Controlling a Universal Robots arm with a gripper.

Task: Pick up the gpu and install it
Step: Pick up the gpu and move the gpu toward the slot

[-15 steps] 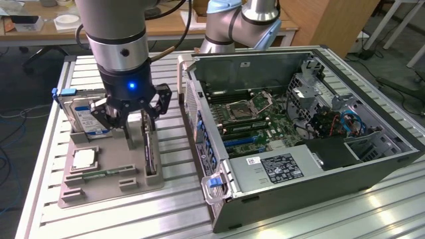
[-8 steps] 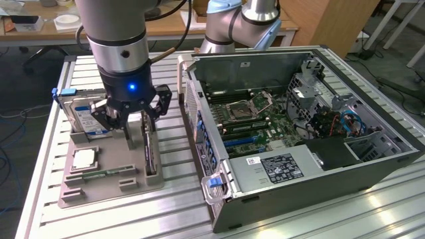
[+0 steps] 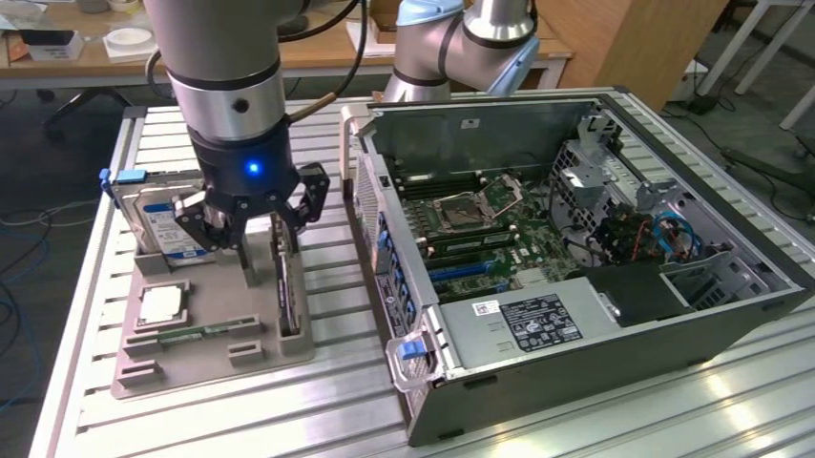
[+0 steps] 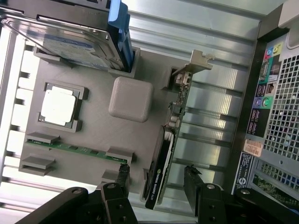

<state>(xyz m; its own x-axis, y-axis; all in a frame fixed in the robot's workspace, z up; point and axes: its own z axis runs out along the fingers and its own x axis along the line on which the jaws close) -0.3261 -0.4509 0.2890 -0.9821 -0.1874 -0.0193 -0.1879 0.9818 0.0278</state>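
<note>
The gpu (image 3: pixel 289 301) is a thin dark card standing on edge in the grey holder tray (image 3: pixel 217 361), at the side nearest the computer case. In the wrist view the gpu (image 4: pixel 163 161) runs lengthwise, with its metal bracket (image 4: pixel 198 61) at the far end. My gripper (image 3: pixel 267 250) hangs just above the card's rear end, open. One of the fingertips (image 4: pixel 122 175) is on each side of the card, and nothing is held. The open computer case (image 3: pixel 560 239) lies at the exterior view's right, with its motherboard (image 3: pixel 491 229) exposed.
The tray also holds a hard drive (image 3: pixel 163 227) with a blue-white label, a processor chip (image 3: pixel 166 305) and a green memory stick (image 3: pixel 191 334). A raised grey block (image 4: pixel 131 99) sits mid-tray. A second arm (image 3: pixel 452 48) stands behind the case. The table (image 3: pixel 344 420) is slatted aluminium.
</note>
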